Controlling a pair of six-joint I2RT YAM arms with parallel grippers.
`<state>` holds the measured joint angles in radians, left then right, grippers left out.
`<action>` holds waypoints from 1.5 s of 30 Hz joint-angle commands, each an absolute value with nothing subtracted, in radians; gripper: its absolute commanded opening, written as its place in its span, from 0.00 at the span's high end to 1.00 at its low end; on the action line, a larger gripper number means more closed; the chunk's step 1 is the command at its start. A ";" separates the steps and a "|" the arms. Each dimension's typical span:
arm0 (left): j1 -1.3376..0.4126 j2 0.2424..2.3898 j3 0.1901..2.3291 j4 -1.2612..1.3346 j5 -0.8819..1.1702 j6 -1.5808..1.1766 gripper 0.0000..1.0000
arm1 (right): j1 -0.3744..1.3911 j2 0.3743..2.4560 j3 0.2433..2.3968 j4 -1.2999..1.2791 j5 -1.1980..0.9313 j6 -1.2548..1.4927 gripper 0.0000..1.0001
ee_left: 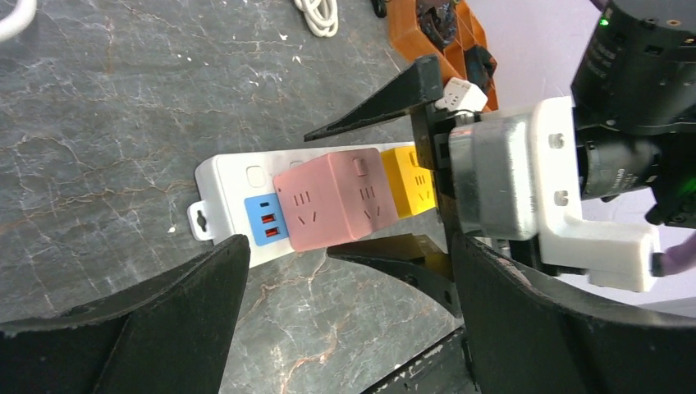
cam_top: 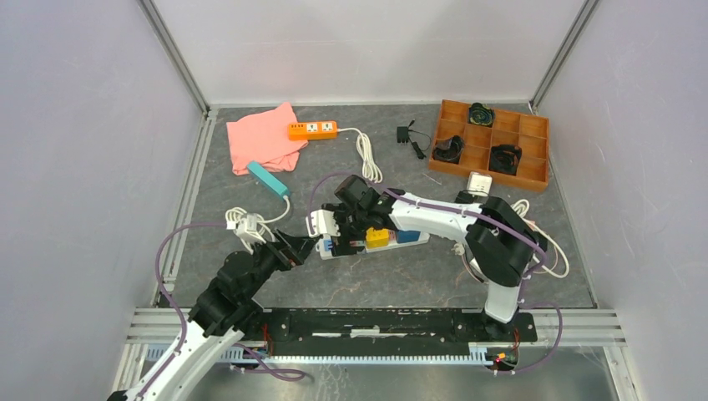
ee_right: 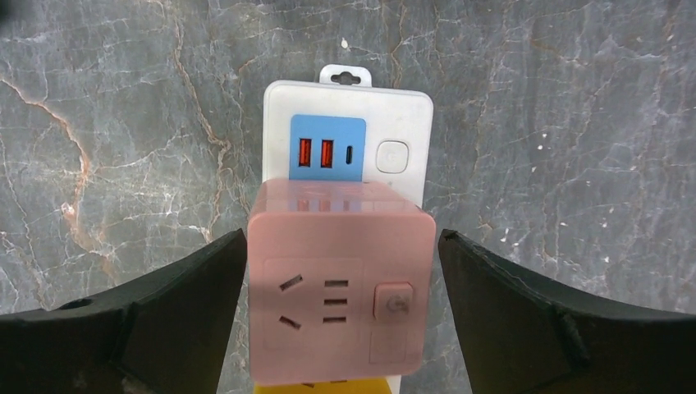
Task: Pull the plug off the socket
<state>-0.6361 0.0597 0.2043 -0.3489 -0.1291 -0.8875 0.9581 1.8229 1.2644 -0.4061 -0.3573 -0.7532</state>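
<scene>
Two pincers apart: right pincer [ee_right: 341,242] straddles one pink plug [ee_right: 336,287], one yellow plug [ee_left: 406,180] beside; left pincer [cam_top: 302,247] near socket [ee_right: 410,115].

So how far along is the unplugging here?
Nothing pulled yet: the pink plug sits in the socket. Open right fingers straddle it, not closed on it; open left fingers hover at the socket's end. Left: close, brace, pull it off.
</scene>
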 commanded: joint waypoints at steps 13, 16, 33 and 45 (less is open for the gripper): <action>-0.637 0.032 0.117 -0.225 -0.064 -1.025 0.01 | 0.935 1.661 1.287 -0.449 -0.484 -0.828 0.89; -0.637 0.046 0.076 -0.147 -0.030 -1.069 0.01 | 0.919 1.606 1.272 -0.460 -0.528 -0.842 0.94; -0.637 0.335 0.029 0.205 0.067 -1.200 0.10 | 0.848 1.538 1.232 -0.461 -0.688 -0.855 1.00; -0.638 0.484 0.043 0.267 0.045 -1.212 0.63 | 0.848 1.550 1.207 -0.428 -0.663 -0.829 1.00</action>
<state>-0.6376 0.4706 0.0280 0.2115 0.0574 -1.1919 0.8543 1.5871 1.1973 -0.4946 -0.6342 -0.8406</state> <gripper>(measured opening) 0.491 0.663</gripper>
